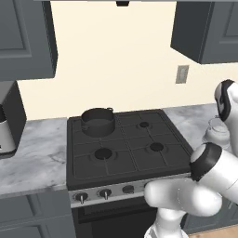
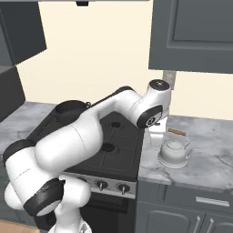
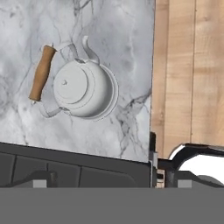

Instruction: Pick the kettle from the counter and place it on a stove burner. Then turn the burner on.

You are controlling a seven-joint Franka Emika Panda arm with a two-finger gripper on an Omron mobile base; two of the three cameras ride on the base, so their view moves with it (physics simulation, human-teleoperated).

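arm bent over the counter [image 2: 214, 159], claw [image 2: 156, 132] spread wide (empty) above the kettle [image 2: 174, 152].

kettle [image 2: 174, 152]: on the counter [image 2: 209, 159], just right of the stove [image 2: 116, 157], near its front edge
pot [image 1: 98, 121]: stove's back-left corner

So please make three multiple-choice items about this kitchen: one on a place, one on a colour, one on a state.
1. Where does the kettle stand?
A. on the counter
B. on a burner
C. on the floor

2. What colour is the kettle's handle?
A. black
B. brown
C. red

3. What is the kettle's state?
A. tipped over
B. gripped and lifted
C. upright, not gripped

Answers:
1. A: it rests on marble beside the stove.
2. B: the hand view shows a brown grip.
3. C: it sits upright with nothing touching it.
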